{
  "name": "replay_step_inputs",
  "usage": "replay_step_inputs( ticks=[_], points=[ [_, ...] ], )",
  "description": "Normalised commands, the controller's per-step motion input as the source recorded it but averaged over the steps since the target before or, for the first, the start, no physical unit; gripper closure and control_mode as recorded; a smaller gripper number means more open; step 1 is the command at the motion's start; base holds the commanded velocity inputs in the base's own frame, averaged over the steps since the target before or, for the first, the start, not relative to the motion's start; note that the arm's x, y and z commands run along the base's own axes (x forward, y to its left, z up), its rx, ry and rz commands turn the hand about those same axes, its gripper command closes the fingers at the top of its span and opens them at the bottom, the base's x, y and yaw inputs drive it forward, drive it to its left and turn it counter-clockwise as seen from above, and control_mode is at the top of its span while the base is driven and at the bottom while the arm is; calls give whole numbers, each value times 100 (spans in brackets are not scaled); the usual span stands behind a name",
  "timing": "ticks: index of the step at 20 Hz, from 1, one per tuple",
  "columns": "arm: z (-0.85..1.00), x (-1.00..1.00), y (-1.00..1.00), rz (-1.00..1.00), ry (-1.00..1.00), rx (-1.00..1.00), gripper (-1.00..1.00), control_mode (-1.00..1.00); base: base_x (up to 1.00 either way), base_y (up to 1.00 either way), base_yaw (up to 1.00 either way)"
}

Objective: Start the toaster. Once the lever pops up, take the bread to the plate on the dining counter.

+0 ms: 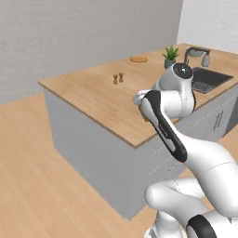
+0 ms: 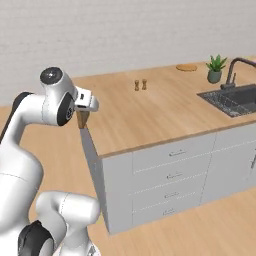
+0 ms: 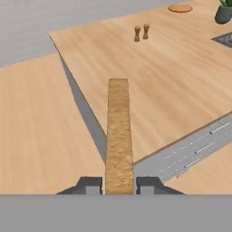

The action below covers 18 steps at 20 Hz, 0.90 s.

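— Bread (image 3: pixel 119 136), where is it?
— Clamped edge-on between the gripper (image 3: pixel 119 185) fingers, over the near left corner of the dining counter (image 3: pixel 149 77).
— And further right?
— Two small shakers (image 3: pixel 141 32), then the plate (image 3: pixel 180 8) at the far edge.

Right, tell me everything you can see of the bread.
The bread is one thin slice, light tan with a grainy, toasted-looking surface. In the hand view it shows edge-on, a long narrow strip running away from the camera, clamped at its near end between the two dark fingertips of the tool. It is held in the air near the corner of the dining counter, touching nothing but the fingers. The right base view shows a small brown piece below the hand.
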Motion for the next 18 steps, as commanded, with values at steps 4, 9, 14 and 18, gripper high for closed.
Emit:
replay_step_inputs(
  ticks=[4, 9, 14, 18],
  points=[
    [0, 0, 0, 0, 0, 0, 100, 100, 13, 100, 24],
    [0, 0, 0, 0, 0, 0, 100, 100, 89, 100, 18],
    [0, 0, 0, 0, 0, 0, 100, 100, 100, 95, 8],
    [0, 0, 0, 0, 0, 0, 100, 100, 100, 97, 4]
  ],
)
